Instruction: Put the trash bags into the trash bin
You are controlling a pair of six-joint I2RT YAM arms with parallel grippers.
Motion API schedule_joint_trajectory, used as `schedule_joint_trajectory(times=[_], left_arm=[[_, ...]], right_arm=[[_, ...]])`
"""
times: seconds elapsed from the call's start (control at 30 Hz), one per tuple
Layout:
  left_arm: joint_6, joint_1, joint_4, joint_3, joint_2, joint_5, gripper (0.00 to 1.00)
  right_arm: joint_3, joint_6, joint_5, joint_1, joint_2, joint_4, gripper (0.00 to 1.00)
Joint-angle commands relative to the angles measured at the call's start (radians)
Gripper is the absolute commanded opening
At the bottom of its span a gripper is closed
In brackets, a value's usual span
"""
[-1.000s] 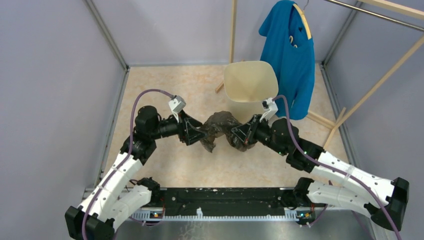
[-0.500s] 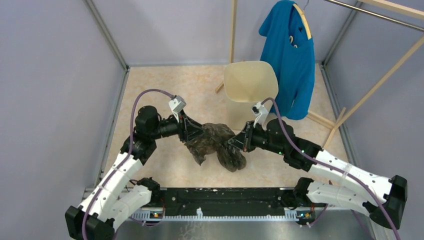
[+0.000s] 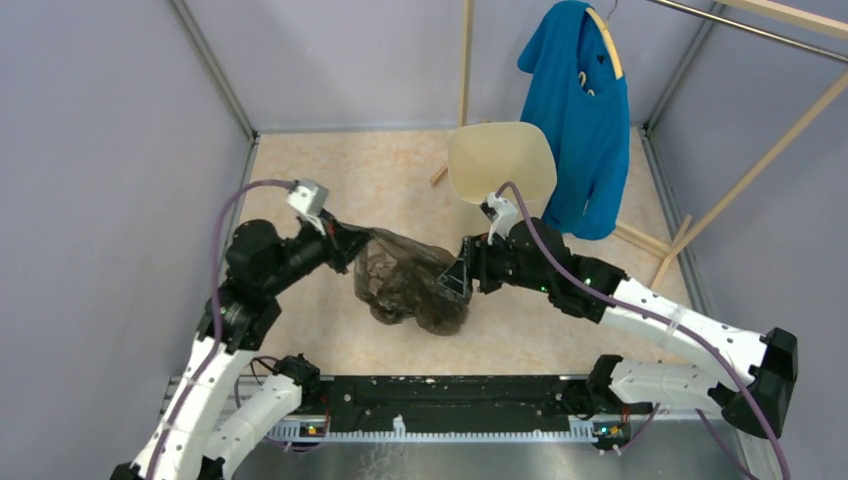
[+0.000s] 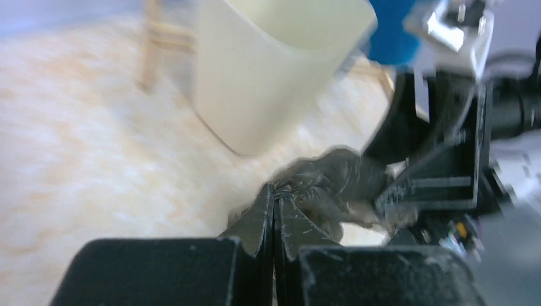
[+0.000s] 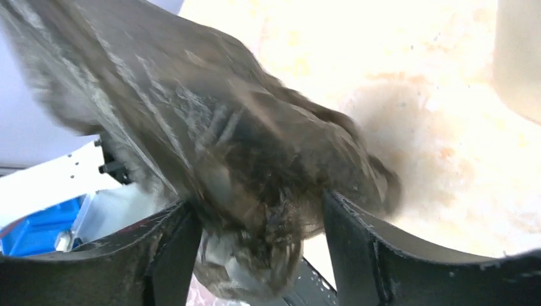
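The trash bag [image 3: 405, 285], dark brownish and wrinkled, hangs bunched above the floor between my two grippers. My left gripper [image 3: 352, 245] is shut on the bag's left edge; in the left wrist view its jaws [image 4: 274, 190] meet on the film [image 4: 332, 182]. My right gripper [image 3: 455, 280] stands open against the bag's right side. In the right wrist view the bag [image 5: 210, 127] droops loosely between the spread fingers of that gripper [image 5: 255, 204], and neither finger presses on it. The cream trash bin [image 3: 500, 165] stands upright just behind the right gripper, also showing in the left wrist view [image 4: 261, 70].
A blue T-shirt [image 3: 580, 120] hangs on a wooden rack [image 3: 466, 60] at the back right, beside the bin. Grey walls close the floor on the left, back and right. The black rail [image 3: 450, 395] with the arm bases runs along the near edge.
My left gripper closed on the bag and pulled back to the left. My right gripper opened and shifted left. The bag now hangs spread between them.
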Motion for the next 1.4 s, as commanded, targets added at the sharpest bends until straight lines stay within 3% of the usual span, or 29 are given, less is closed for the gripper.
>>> schedule_joint_trajectory(times=[0.0, 0.1, 0.2, 0.33, 0.47, 0.53, 0.73, 0.93, 1.13, 1.37], left_arm=[[0.002, -0.002, -0.142, 0.238, -0.07, -0.41, 0.0], [-0.025, -0.002, -0.133, 0.297, -0.08, -0.402, 0.0], [-0.082, -0.002, -0.088, 0.256, -0.064, -0.278, 0.0], [-0.199, -0.002, -0.002, 0.064, 0.014, -0.031, 0.0], [-0.363, -0.006, 0.198, -0.165, 0.107, 0.235, 0.0], [-0.391, -0.016, 0.235, -0.216, 0.14, 0.307, 0.0], [-0.239, -0.034, 0.043, -0.126, 0.121, 0.216, 0.0], [-0.182, -0.034, -0.009, -0.066, 0.138, 0.22, 0.0], [-0.17, -0.034, 0.001, -0.087, 0.119, 0.242, 0.0], [-0.147, -0.034, 0.0, -0.076, 0.128, 0.272, 0.0]], right_arm=[[0.116, -0.025, -0.012, -0.006, 0.052, 0.023, 0.71], [0.098, -0.011, -0.018, 0.003, 0.04, 0.034, 0.77], [0.035, 0.012, 0.01, 0.011, -0.011, 0.029, 0.82], [-0.107, 0.076, 0.024, 0.012, -0.126, 0.043, 0.86], [-0.28, 0.155, -0.023, 0.019, -0.23, 0.155, 0.87], [-0.336, 0.178, -0.036, 0.03, -0.241, 0.195, 0.87], [-0.343, 0.157, -0.039, 0.104, -0.151, 0.271, 0.89], [-0.276, 0.071, -0.005, 0.171, 0.016, 0.369, 0.93], [-0.263, -0.136, 0.43, 0.381, 0.0, 0.445, 0.97], [-0.111, -0.298, 0.588, 0.399, 0.12, 0.419, 0.97]])
